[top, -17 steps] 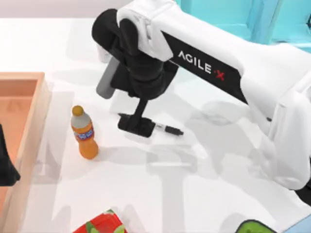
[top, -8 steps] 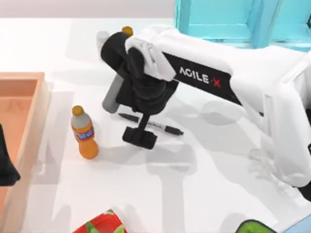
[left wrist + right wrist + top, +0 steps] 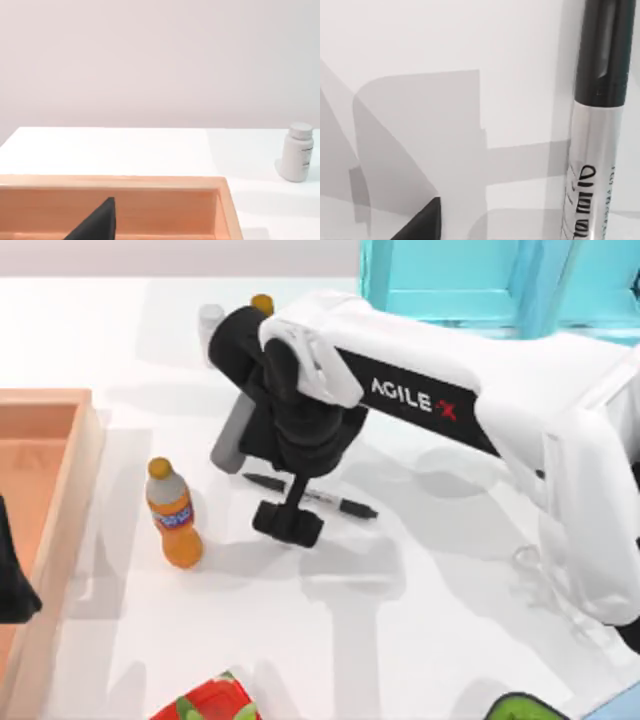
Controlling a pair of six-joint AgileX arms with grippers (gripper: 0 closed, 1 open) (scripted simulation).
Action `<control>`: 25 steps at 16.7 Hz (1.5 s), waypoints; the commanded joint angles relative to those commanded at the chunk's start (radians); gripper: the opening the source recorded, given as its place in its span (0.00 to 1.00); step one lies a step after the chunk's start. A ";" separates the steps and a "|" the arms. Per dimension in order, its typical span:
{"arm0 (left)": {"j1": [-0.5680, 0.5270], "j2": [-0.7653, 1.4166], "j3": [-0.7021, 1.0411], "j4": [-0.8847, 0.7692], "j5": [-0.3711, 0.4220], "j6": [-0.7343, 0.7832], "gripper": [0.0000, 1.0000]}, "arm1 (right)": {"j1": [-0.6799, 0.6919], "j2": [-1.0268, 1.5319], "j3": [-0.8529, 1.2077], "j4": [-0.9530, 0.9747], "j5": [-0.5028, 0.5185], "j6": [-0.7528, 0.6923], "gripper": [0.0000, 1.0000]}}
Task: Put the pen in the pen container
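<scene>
Pen (image 3: 320,500) lies flat on the white table (image 3: 420,620) near its middle, running from upper left to lower right, its middle partly hidden under my right arm's wrist. My right gripper (image 3: 288,524) hangs just on the near side of the pen, low over the table, and I cannot tell whether its fingers are open or closed, nor whether they touch the pen. From the right wrist camera the pen (image 3: 592,130) fills one edge close up: black cap, then pale barrel with dark print, resting on the table among grey shadows. An orange bottle (image 3: 174,513) stands upright left of the gripper, well apart from the pen. A wooden tray (image 3: 70,490) sits at the table's left edge, where my left arm is parked; a white bottle (image 3: 298,159) stands beyond it
</scene>
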 joint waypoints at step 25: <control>0.000 0.000 0.000 0.000 0.000 0.000 1.00 | 0.039 -0.223 -0.081 -0.140 -0.036 0.093 0.00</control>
